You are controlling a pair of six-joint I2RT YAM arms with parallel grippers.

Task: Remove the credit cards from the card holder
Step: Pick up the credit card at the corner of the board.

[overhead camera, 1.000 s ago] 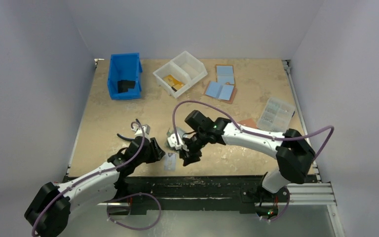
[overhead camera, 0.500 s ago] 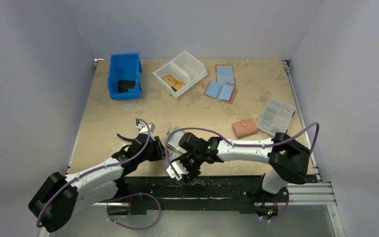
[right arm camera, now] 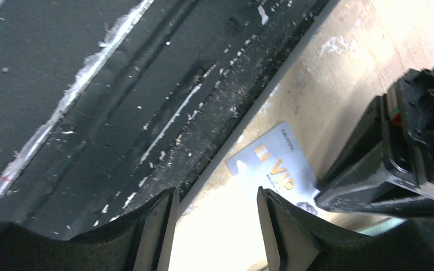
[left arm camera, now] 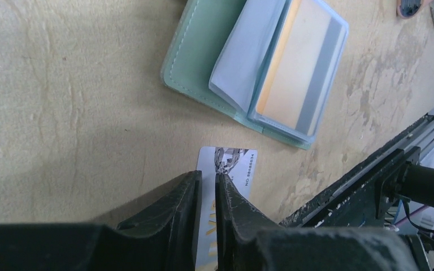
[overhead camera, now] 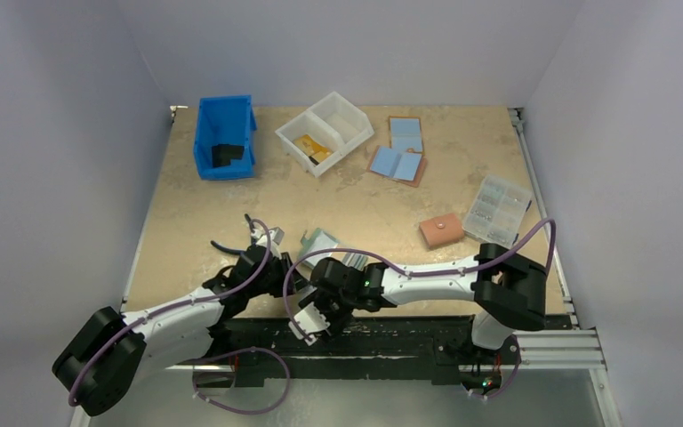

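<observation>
The teal card holder (left arm camera: 198, 56) lies open on the table, a tan-orange credit card (left arm camera: 296, 68) with a grey stripe still in its clear sleeve. A silver VIP credit card (left arm camera: 240, 164) lies flat on the table just in front of it, near the table's front edge. My left gripper (left arm camera: 209, 180) is over this card, jaws nearly together with only a thin slit, and nothing is pinched between them. My right gripper (right arm camera: 216, 195) is open at the table's front edge, the silver card (right arm camera: 271, 166) just beyond its fingertips. From above, the card holder (overhead camera: 325, 242) shows behind both grippers.
At the back stand a blue bin (overhead camera: 224, 138) and a white divided tray (overhead camera: 325, 132) holding orange cards. Light-blue-and-brown wallets (overhead camera: 400, 151), a salmon-pink wallet (overhead camera: 440, 230) and a clear compartment box (overhead camera: 496, 206) lie to the right. A black rail (right arm camera: 118, 113) runs below the front edge.
My right gripper swung from over the table down to the front edge and opened wider. The left jaws narrowed over the silver card.
</observation>
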